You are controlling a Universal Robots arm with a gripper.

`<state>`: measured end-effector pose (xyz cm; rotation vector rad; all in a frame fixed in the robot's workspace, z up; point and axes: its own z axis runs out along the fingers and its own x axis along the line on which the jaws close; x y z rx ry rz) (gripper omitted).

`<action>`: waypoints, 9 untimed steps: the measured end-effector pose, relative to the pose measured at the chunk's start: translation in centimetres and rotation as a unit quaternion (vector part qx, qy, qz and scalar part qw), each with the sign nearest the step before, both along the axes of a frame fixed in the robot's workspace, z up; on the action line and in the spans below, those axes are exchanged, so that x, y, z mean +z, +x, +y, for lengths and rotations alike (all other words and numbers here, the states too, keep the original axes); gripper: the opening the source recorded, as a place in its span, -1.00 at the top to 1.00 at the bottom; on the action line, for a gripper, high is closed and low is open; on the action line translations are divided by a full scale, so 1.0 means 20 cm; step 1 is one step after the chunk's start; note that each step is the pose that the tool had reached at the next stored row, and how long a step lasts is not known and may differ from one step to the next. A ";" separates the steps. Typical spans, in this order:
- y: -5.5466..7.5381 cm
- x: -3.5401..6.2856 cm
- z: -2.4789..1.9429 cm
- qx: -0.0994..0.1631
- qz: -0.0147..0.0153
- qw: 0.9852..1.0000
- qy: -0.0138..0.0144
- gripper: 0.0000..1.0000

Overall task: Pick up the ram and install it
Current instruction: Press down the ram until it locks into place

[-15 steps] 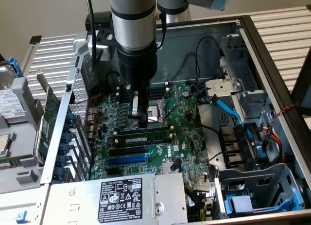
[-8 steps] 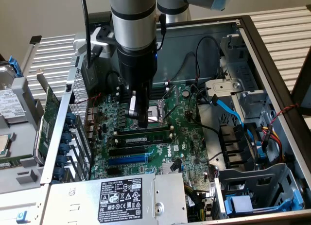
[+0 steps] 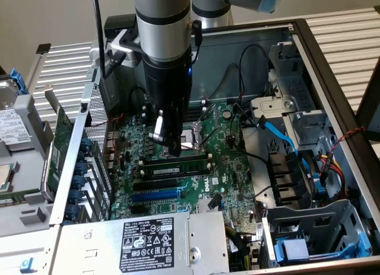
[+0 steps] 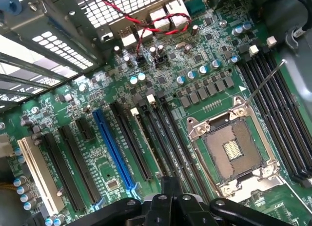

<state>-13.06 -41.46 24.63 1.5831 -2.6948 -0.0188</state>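
The gripper [image 3: 173, 145] is hung low over the motherboard [image 3: 234, 168], beside the CPU socket [image 4: 234, 155]; its opening cannot be told. The ram [image 3: 178, 166] is seen lying in a slot just below the fingertips. Chassis walls [image 3: 332, 79] and cables [image 3: 279, 132] crowd the space.

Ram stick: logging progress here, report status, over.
Gripper low over motherboard, by the empty processor socket. Ram sits along a memory slot right below gripper, not held. Cables clear of it.
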 end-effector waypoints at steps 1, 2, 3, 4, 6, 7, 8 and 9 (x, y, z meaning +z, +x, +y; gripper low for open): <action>0.00 0.000 0.000 -0.007 0.000 1.000 0.000 0.79; 0.00 0.000 0.000 -0.013 0.000 1.000 0.000 0.79; 0.00 0.000 0.000 -0.020 0.000 1.000 0.000 0.79; 0.00 0.000 0.000 -0.026 0.000 1.000 0.000 0.79; 0.00 0.000 0.000 -0.039 0.000 0.999 0.000 0.79; 0.00 0.000 0.000 -0.046 0.000 0.999 0.000 0.79; 0.00 0.000 0.000 -0.053 0.000 0.999 0.000 0.79; 0.00 0.000 0.000 -0.059 0.000 0.998 0.000 0.79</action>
